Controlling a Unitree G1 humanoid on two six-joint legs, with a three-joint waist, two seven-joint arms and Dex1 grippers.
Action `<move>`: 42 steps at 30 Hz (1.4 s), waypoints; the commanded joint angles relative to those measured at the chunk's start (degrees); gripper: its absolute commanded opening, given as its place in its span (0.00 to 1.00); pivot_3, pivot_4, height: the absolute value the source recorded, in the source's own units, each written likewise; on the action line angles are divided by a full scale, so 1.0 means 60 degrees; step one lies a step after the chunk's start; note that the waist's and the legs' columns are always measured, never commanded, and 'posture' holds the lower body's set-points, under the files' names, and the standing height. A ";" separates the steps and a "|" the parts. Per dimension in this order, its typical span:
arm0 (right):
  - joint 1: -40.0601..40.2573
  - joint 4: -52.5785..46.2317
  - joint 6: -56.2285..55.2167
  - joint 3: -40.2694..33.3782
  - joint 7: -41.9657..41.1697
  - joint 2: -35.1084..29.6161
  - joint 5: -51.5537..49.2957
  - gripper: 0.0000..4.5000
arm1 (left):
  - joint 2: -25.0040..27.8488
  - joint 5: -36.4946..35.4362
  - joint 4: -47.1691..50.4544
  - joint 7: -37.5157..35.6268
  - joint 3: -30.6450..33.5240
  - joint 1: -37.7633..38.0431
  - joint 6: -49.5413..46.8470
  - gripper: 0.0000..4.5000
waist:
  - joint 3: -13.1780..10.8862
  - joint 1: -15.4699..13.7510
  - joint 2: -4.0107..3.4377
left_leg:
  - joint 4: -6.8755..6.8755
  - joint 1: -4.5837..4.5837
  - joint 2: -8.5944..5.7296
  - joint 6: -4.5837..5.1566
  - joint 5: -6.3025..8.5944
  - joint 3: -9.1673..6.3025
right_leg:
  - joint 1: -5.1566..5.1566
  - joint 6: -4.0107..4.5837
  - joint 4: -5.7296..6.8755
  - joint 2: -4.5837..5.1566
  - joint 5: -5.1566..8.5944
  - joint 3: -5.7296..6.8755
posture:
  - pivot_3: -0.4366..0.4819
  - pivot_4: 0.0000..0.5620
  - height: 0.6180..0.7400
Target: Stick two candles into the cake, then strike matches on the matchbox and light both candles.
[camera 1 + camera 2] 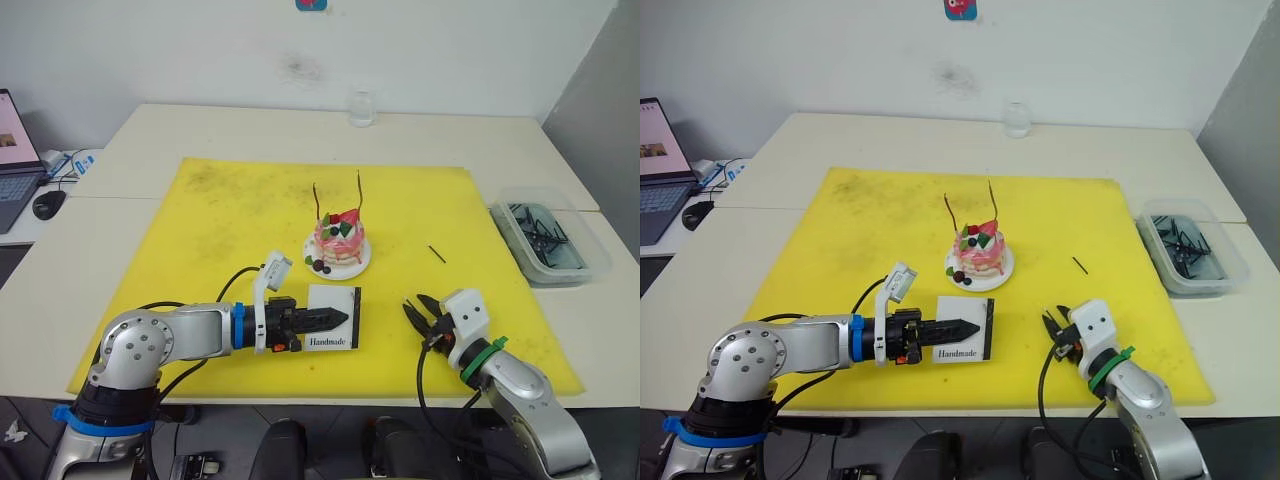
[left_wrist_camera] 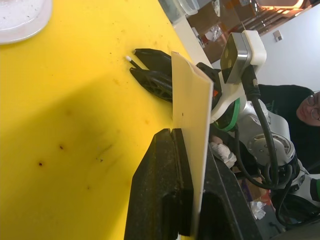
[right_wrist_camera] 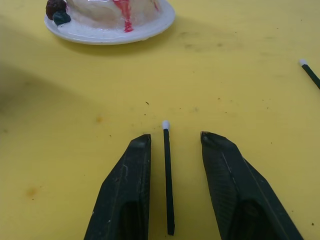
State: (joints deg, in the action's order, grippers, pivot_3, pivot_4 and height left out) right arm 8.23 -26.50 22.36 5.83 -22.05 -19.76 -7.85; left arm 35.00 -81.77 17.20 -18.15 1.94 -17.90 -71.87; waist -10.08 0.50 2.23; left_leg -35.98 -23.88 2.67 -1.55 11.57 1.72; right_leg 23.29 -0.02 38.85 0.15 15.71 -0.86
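Observation:
The pink cake (image 1: 338, 243) sits on its white plate mid-mat, with both thin candles (image 1: 359, 190) standing upright in it, unlit. My left gripper (image 1: 338, 320) is shut on the white matchbox (image 1: 333, 317), holding it low over the yellow mat (image 1: 230, 220); the left wrist view shows the matchbox (image 2: 192, 125) edge-on between the fingers. To its right, my right gripper (image 3: 172, 140) rests open on the mat, a dark white-tipped match (image 3: 168, 180) lying between its fingers, untouched. A second match (image 1: 437, 254) lies right of the cake.
A clear plastic bin (image 1: 548, 238) holding dark items stands off the mat's right edge. A small glass jar (image 1: 361, 107) is at the table's back. A laptop (image 1: 12, 160) and mouse (image 1: 47, 204) sit far left. A person (image 2: 295, 115) sits beyond the right arm.

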 commanded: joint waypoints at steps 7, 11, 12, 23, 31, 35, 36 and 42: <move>0.0225 0.0175 -0.0051 0.0145 -0.0024 0.0002 0.0116 0.01 | 0.0008 -0.0134 0.0243 -0.0035 0.0171 0.0024 0.0060 0.00 | 0.0001 -0.0002 0.0002 | 0.0000 0.0000 -0.0001 0.0000 0.0000 -0.0001 | -0.0002 0.0000 0.0000 0.0001 0.0000 0.0001 | 0.48 0.27 1.00; 0.0209 0.0150 -0.0029 0.0184 0.0008 0.0057 0.0117 0.01 | 0.0029 -0.0130 0.0243 -0.0059 0.0171 0.0030 0.0048 0.00 | 0.0002 -0.0002 0.0002 | 0.0000 0.0001 0.0000 0.0000 0.0000 -0.0002 | -0.0002 0.0000 0.0000 0.0001 0.0000 0.0002 | 0.48 0.27 1.00; 0.0208 0.0140 -0.0031 0.0180 0.0011 0.0069 0.0111 0.01 | 0.0028 -0.0114 0.0228 -0.0067 0.0165 0.0017 0.0050 0.00 | 0.0002 -0.0002 0.0003 | 0.0000 0.0001 0.0000 0.0000 0.0000 -0.0002 | -0.0002 -0.0001 0.0000 0.0001 0.0000 0.0002 | 0.48 0.27 1.00; -0.0037 -0.1379 0.0507 -0.0534 -0.0317 -0.0464 -0.0402 0.01 | -0.0298 -0.0038 0.0199 0.0076 0.0095 -0.0346 0.0255 0.00 | 0.0000 -0.0026 0.0000 | 0.0000 -0.0003 -0.0003 0.0000 0.0000 0.0000 | -0.0001 -0.0002 0.0001 0.0002 -0.0001 0.0000 | 0.48 0.27 1.00; -0.1849 -0.3384 0.1522 -0.0831 -0.2576 -0.3525 -0.1012 0.01 | -0.0630 0.1401 -0.0332 -0.0623 -0.0365 -0.1523 0.0682 0.00 | 0.0000 -0.0024 0.0001 | -0.0006 0.0003 -0.0013 0.0001 -0.0001 -0.0003 | -0.0006 -0.0015 0.0001 -0.0009 -0.0009 0.0001 | 0.48 0.27 1.00; -0.3088 -0.3492 0.1472 -0.0044 -0.3450 -0.4477 -0.0892 0.01 | -0.0782 0.1896 -0.0642 -0.1169 -0.0537 -0.1873 0.0728 0.00 | -0.0002 -0.0036 0.0007 | -0.0003 0.0001 -0.0017 0.0001 0.0000 -0.0012 | -0.0006 -0.0007 -0.0001 -0.0029 -0.0004 0.0010 | 0.48 0.27 1.00; -0.3217 -0.3474 0.1442 0.0081 -0.3536 -0.4570 -0.0850 0.01 | -0.0820 0.1983 -0.0679 -0.1251 -0.0545 -0.1918 0.0720 0.00 | -0.0002 -0.0037 0.0008 | 0.0000 -0.0003 -0.0016 0.0001 0.0000 -0.0013 | -0.0002 -0.0004 -0.0001 -0.0031 -0.0003 0.0013 | 0.48 0.27 1.00; -0.3932 -0.3112 0.1178 0.0881 -0.3841 -0.4736 -0.0280 0.01 | -0.0876 0.2164 -0.0669 -0.1710 -0.0552 -0.1976 0.0425 0.00 | -0.0004 -0.0041 0.0010 | 0.0000 -0.0015 -0.0009 -0.0004 0.0003 -0.0009 | 0.0000 -0.0020 -0.0004 -0.0018 0.0017 0.0005 | 0.48 0.27 1.00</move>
State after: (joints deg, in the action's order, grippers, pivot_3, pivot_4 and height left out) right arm -14.07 -44.70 31.15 10.55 -44.16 -47.50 -10.94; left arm 29.79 -68.80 12.35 -27.05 -1.90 -29.00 -68.85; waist -10.10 0.25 2.29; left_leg -35.98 -23.97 2.60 -1.57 11.58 1.68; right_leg 23.28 -0.15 38.83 0.05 15.81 -0.83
